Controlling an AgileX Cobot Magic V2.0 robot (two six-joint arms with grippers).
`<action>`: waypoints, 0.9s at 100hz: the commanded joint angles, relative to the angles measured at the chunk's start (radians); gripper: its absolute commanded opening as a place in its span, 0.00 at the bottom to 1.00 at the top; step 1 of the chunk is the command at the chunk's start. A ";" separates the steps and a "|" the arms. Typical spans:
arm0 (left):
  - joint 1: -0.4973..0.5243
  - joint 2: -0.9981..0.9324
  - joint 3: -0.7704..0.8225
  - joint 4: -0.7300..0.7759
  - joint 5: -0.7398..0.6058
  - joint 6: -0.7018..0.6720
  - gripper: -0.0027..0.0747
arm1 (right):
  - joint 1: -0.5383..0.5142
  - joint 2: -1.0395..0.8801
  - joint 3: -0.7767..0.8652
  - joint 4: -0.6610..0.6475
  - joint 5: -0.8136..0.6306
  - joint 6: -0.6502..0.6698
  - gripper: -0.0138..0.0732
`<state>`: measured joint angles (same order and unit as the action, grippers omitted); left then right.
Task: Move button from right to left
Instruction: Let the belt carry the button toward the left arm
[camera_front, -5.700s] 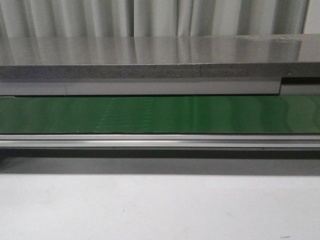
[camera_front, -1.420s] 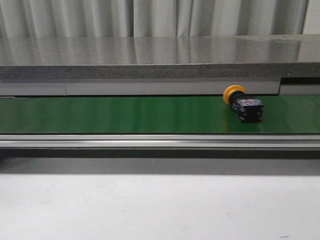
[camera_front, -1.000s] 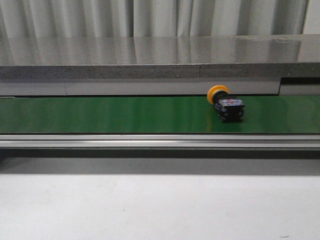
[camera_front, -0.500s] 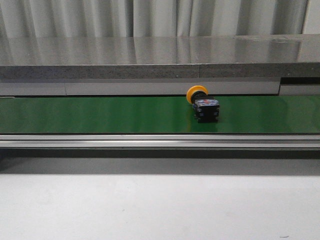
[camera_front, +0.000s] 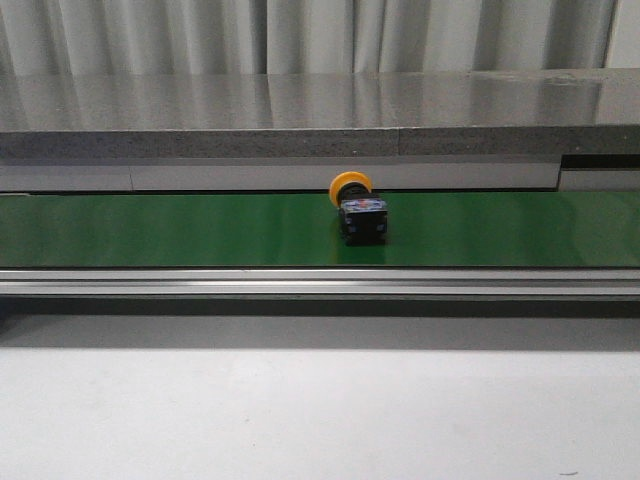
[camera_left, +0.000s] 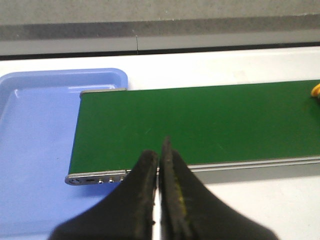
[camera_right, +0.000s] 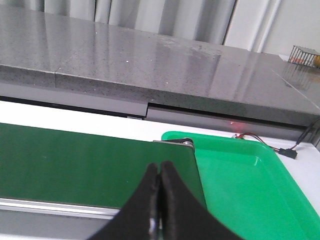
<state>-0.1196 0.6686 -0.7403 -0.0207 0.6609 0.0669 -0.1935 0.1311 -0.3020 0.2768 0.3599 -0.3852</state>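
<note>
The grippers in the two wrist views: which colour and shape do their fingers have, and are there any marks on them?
Both are black. The left gripper has two broad fingers that taper to narrow tips, with a thin yellowish streak along the inner edge of one. The right gripper has the same dark, tapering fingers, with no clear markings. Thin cables are visible in the right wrist view, but no arm links are.

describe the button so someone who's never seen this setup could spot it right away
Find the long green conveyor belt that crosses the front view below the grey stone ledge. Near its middle lies the small push-button, on its side. Its round yellow-orange head and black blocky body mark it out; it is the only thing on the belt.
</note>
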 joint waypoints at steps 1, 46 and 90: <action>-0.005 0.068 -0.057 -0.016 -0.044 -0.005 0.04 | 0.001 0.010 -0.026 0.012 -0.083 -0.008 0.08; -0.005 0.243 -0.068 -0.037 -0.054 -0.005 0.54 | 0.001 0.010 -0.026 0.012 -0.083 -0.008 0.08; -0.027 0.369 -0.164 -0.159 -0.038 -0.005 0.91 | 0.001 0.010 -0.026 0.012 -0.083 -0.008 0.08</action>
<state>-0.1243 1.0033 -0.8330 -0.1414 0.6678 0.0669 -0.1935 0.1311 -0.3020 0.2768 0.3599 -0.3852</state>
